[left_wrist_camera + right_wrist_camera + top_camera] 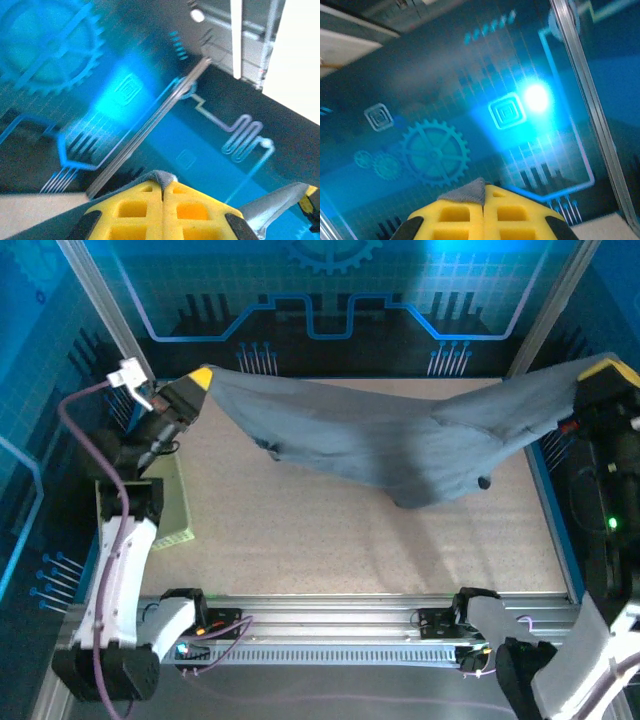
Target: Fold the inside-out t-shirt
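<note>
The inside-out t-shirt [380,445] is hanging stretched across the upper half of the overhead frame, held up at both ends above the speckled counter [300,540]. Its left end is rising to the left tool [203,376] at the upper left, and its right end is rising to the right tool [608,370] at the upper right edge. Between them the grey cloth is sagging in a wide curve. Its lowest fold is drooping right of centre, close to the counter, and I cannot tell whether it is touching.

In the left wrist view, the left tool's yellow fingers [135,210] are pressing together at the bottom centre. A thin sliver of grey fabric is peeking out at their tips, so this tool is clamping the t-shirt. In the right wrist view, the right tool's yellow fingers [455,215] are also pressing together at the bottom centre. A small grey triangle of cloth is poking up just left of the seam between them, so this tool is gripping the t-shirt too.

A pale yellow-green basket [175,510] is sitting at the left edge of the overhead frame, partly under the left arm and well apart from the cloth. Both wrist views are facing the glowing blue back wall [435,155] with its gear pattern.
</note>
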{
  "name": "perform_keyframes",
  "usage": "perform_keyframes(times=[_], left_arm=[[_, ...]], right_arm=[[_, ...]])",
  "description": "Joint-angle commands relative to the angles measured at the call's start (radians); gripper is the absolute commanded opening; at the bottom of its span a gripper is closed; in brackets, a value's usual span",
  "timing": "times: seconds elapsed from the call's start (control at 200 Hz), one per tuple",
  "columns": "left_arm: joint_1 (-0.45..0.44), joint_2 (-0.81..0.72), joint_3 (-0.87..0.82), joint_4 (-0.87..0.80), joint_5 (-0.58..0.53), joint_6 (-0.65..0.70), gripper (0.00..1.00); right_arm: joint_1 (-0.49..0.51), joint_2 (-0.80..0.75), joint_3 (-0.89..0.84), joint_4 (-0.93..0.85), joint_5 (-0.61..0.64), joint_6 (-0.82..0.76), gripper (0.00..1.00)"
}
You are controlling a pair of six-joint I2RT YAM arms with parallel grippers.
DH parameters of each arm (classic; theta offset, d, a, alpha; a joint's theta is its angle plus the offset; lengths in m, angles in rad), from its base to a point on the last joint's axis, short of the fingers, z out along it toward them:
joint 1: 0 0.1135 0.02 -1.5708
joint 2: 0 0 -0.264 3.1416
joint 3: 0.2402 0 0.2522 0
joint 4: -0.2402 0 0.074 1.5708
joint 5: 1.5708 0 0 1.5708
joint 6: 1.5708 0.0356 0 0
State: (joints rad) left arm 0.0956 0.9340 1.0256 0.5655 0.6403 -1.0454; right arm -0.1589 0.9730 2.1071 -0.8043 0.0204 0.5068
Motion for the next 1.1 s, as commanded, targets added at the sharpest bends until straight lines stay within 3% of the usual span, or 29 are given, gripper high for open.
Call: perform_keyframes(times=[0.0,0.11,0.28,0.635,0.835,0.985,1.095], left_arm=[[0.007,-0.007,0.014,-0.128,-0.037,0.043,0.00],[0.007,0.031,-0.020,-0.333,-0.048,0.128,0.00],[-0.014,0.217,-0.071,-0.618,-0.054,0.296,0.00],[-0.116,0.497,-0.320,-0.613,-0.118,0.320,0.05],[-0.198,0.507,-0.310,-0.793,-0.336,0.401,0.16],[-0.227,0.462,-0.297,-0.909,-0.513,0.411,0.36],[-0.286,0.430,-0.230,-0.996,-0.630,0.461,0.44]], right_arm=[[-0.016,-0.036,-0.018,0.071,-0.012,-0.023,0.00],[-0.016,-0.044,-0.115,0.065,-0.012,-0.019,0.00],[-0.016,-0.031,-0.355,0.072,-0.050,0.034,0.00],[-0.015,-0.050,-0.804,0.095,-0.096,0.090,0.00],[-0.015,-0.079,-0.887,0.021,-0.021,0.071,0.00],[-0.015,-0.108,-0.934,0.014,-0.040,0.066,0.00],[-0.015,-0.123,-0.946,0.010,-0.054,0.055,0.00]])
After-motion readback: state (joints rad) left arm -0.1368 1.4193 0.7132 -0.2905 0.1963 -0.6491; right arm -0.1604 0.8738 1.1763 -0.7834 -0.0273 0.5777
